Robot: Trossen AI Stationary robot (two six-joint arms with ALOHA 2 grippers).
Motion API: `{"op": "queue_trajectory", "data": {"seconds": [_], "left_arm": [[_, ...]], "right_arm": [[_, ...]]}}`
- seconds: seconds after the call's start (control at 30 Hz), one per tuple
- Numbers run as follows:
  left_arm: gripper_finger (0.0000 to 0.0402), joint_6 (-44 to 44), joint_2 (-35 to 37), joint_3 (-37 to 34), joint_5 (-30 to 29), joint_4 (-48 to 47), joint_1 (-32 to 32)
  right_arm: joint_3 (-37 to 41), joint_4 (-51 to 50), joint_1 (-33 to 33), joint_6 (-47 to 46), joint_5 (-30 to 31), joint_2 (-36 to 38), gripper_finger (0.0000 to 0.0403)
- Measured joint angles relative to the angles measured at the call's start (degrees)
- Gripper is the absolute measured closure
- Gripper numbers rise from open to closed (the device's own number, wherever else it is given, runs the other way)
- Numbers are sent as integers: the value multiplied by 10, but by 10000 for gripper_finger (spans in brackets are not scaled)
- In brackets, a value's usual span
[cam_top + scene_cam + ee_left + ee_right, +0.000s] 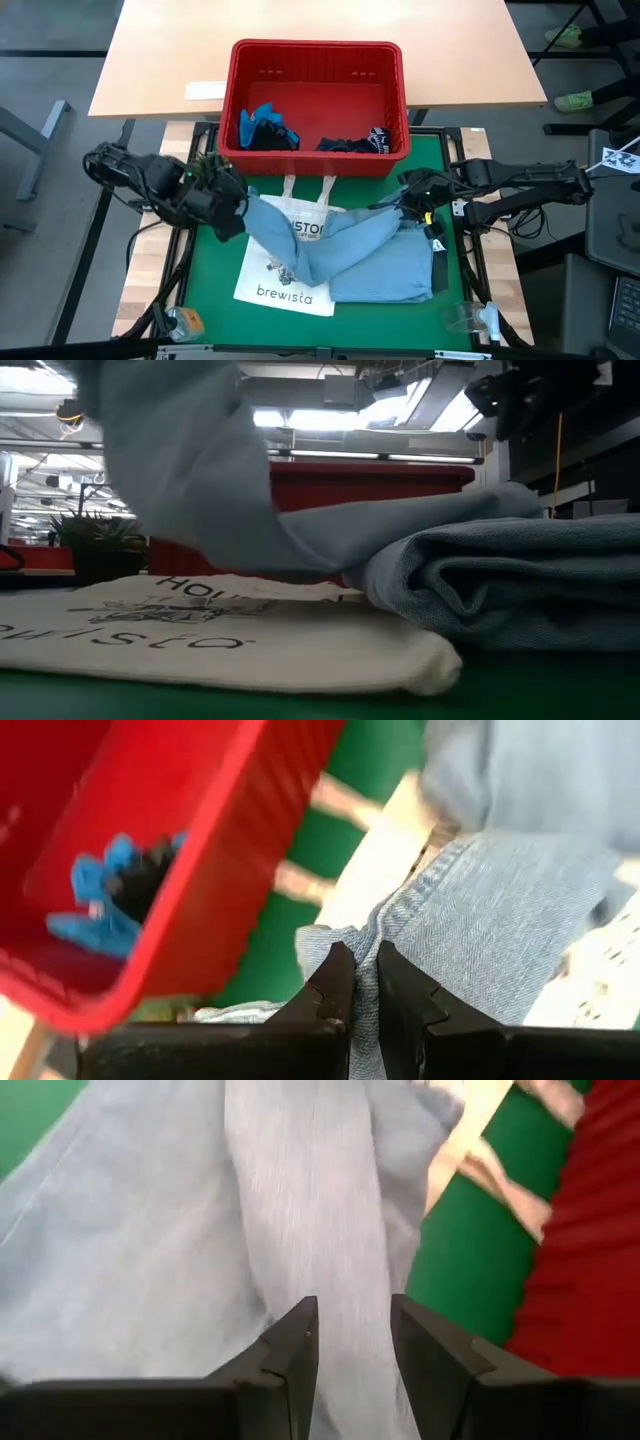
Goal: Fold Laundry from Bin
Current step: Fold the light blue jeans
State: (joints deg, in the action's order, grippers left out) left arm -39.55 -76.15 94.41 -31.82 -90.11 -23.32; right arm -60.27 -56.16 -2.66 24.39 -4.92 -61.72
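- The left hand (357, 982) pinches an edge of the light blue denim shirt (375, 255), lifted near the red slotted plastic bin (313, 158).
- The right hand (353, 1342), fingers narrowly parted, hovers empty above the shirt.
- The shirt drapes over the white printed tote bag (280, 285) on the green tabletop (210, 270).

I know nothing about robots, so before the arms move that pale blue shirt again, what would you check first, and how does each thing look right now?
1. Left end effector gripping the light blue denim shirt: ok, fingers pinched shut on a fold.
2. Right end effector gripping the shirt: not ok, its fingers are parted and empty above the fabric.
3. Shirt out of the red slotted plastic bin: ok, it lies on the green table mat.
4. Shirt lying flat: not ok, it is bunched and twisted.
5. Mat bare beneath it: not ok, the white printed tote bag lies under the shirt.
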Motion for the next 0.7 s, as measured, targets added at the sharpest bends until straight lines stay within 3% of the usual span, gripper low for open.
{"op": "queue_trajectory", "data": {"seconds": [0.3, 0.7], "left_arm": [[378, -110, 43, -187, 81, 1, -21], [373, -145, 42, -307, 176, 15, -26]], "right_arm": [[0, 43, 0, 10, -1, -75, 276], [0, 122, 0, 15, 28, -162, 276]]}}
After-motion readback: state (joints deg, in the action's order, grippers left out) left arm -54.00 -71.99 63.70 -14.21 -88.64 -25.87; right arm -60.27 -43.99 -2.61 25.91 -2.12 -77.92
